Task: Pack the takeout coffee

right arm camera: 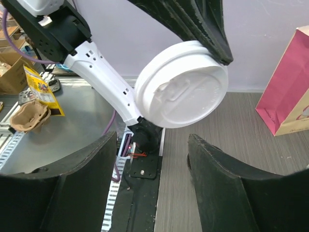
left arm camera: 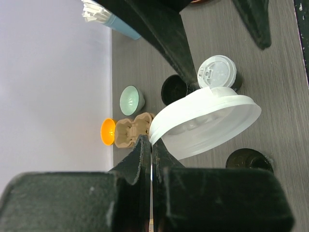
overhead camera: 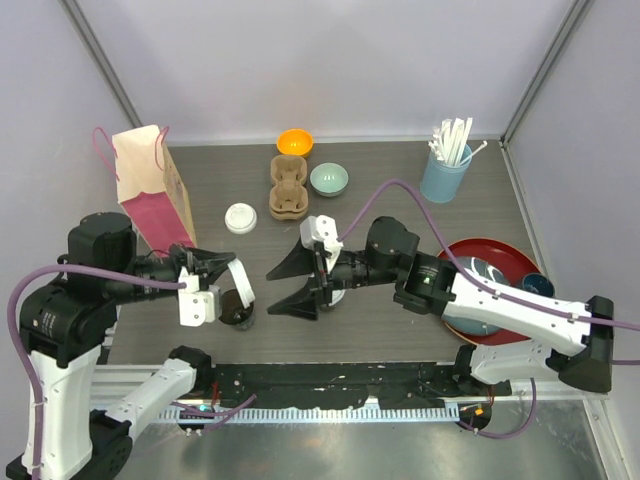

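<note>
My left gripper [overhead camera: 222, 268] [left arm camera: 152, 142] is shut on the rim of a round white lid [overhead camera: 238, 282] [left arm camera: 203, 123] [right arm camera: 181, 84], held tilted above the table. Just below it stands an open black cup [overhead camera: 240, 312] [left arm camera: 248, 159] without a lid. My right gripper [overhead camera: 272, 292] [right arm camera: 152, 145] is open and faces the held lid with nothing between its fingers. Beneath the right arm stand a lidded black cup [left arm camera: 218, 72] and another open black cup [left arm camera: 175, 89]. Another white lid [overhead camera: 240, 217] sits farther back; whether a cup is under it I cannot tell.
A pink and tan paper bag [overhead camera: 150, 190] [right arm camera: 285, 92] stands at the back left. A cardboard cup carrier [overhead camera: 288, 187], an orange bowl [overhead camera: 294, 142] and a green bowl [overhead camera: 329, 179] sit at the back. A blue tumbler of straws [overhead camera: 445, 172], red tray [overhead camera: 495, 250] and dark mug [overhead camera: 537, 285] are right.
</note>
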Robot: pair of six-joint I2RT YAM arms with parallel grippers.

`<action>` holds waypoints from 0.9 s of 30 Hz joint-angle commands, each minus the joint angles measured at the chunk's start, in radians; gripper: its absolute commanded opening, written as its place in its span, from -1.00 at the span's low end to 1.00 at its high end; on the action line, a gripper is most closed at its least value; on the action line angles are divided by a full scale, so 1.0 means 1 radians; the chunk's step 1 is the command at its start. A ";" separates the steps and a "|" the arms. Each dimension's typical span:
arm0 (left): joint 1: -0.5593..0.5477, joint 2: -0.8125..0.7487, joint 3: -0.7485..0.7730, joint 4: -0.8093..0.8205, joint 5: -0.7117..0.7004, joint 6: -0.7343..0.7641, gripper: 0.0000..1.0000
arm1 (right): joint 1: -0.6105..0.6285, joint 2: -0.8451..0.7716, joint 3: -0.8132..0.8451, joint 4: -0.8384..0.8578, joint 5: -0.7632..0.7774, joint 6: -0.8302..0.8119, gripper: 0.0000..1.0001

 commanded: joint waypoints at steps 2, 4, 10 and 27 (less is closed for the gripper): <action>0.005 -0.009 -0.003 -0.038 0.050 -0.021 -1.00 | 0.024 0.050 0.054 0.129 0.037 0.004 0.30; 0.005 -0.016 -0.014 -0.027 0.067 -0.030 -1.00 | 0.024 0.070 0.070 0.133 0.043 0.013 0.25; 0.003 -0.040 -0.056 0.021 0.048 -0.028 -1.00 | 0.028 0.134 0.120 0.159 0.002 0.063 0.08; 0.003 -0.051 -0.088 0.079 0.041 -0.034 -1.00 | 0.032 0.212 0.168 0.171 -0.107 0.105 -0.84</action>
